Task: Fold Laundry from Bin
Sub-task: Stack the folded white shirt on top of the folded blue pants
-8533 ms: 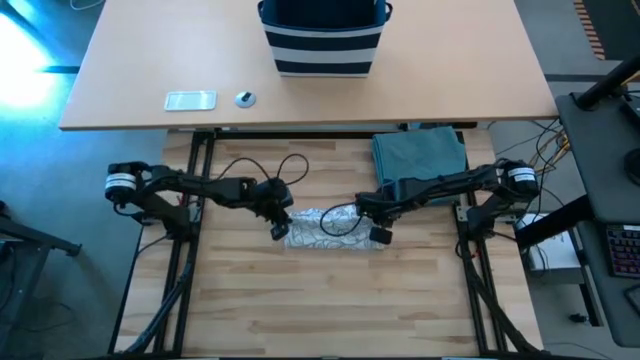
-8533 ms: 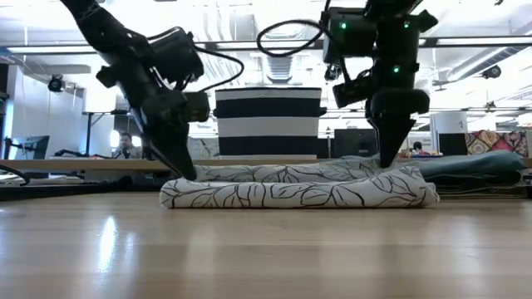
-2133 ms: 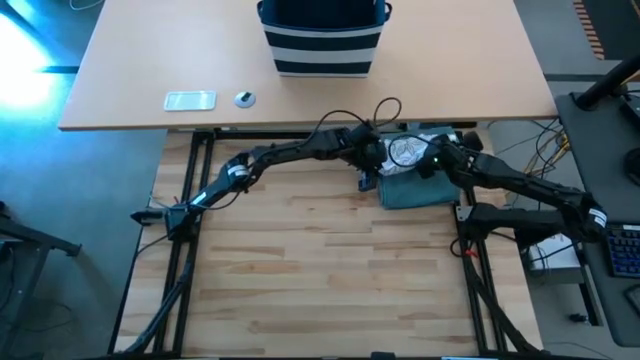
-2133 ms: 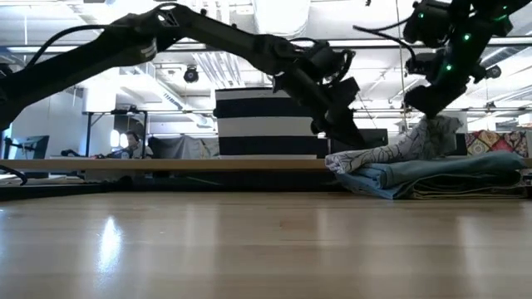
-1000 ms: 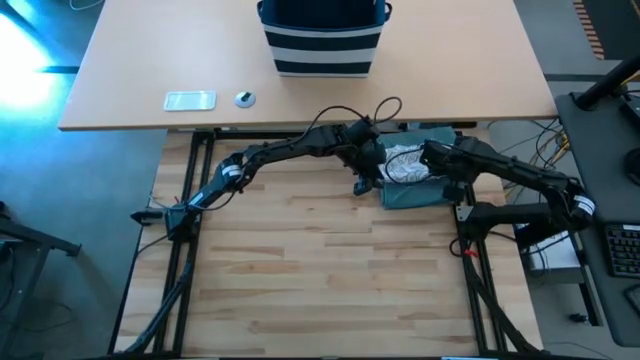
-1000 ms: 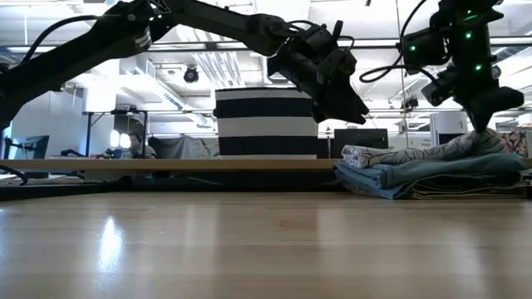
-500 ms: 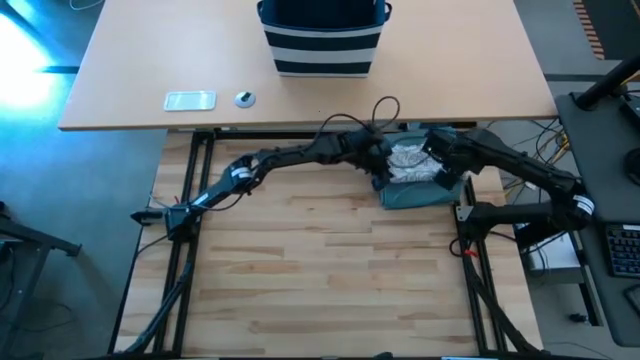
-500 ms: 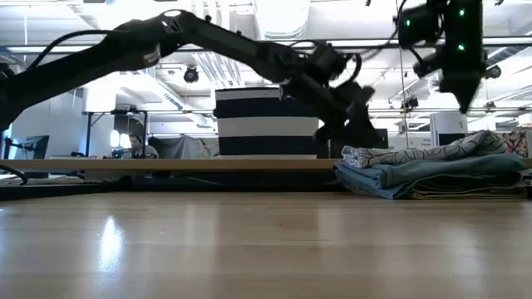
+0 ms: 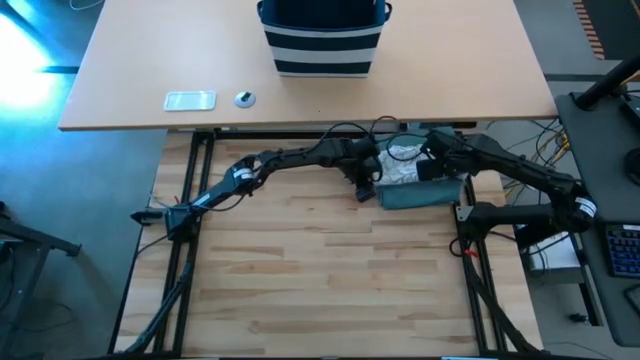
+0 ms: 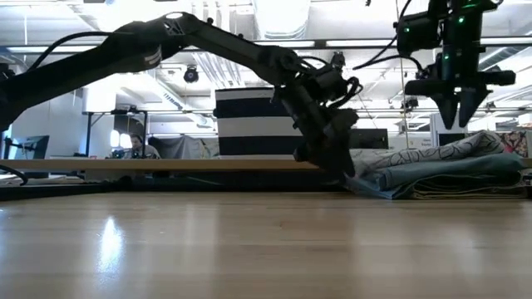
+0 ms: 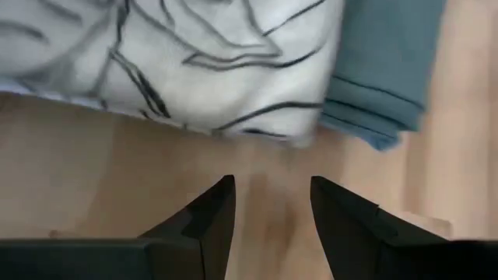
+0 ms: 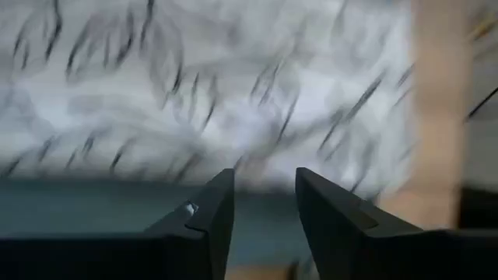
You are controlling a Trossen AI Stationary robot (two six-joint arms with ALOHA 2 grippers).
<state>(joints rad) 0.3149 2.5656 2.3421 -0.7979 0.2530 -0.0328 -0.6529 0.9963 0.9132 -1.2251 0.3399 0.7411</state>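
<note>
- High view: patterned garment (image 9: 400, 163) lies folded on top of the teal garment (image 9: 425, 190), at the far right corner of the wooden desk (image 9: 300, 280). The bin (image 9: 322, 40) stands on the farther desk; its inside is too dark to read, so I cannot say what laundry is left.
- Low view: left end effector (image 10: 332, 162) is low at the left edge of the pile; right end effector (image 10: 459, 106) hangs above the pile, its fingers parted, holding nothing.
- Left wrist view: fingers (image 11: 210, 214) stand apart over bare wood, just beside the cloth, gripping nothing.
- Right wrist view: fingers (image 12: 214, 214) are apart and empty; the picture is smeared, the pattern hard to read.
</note>
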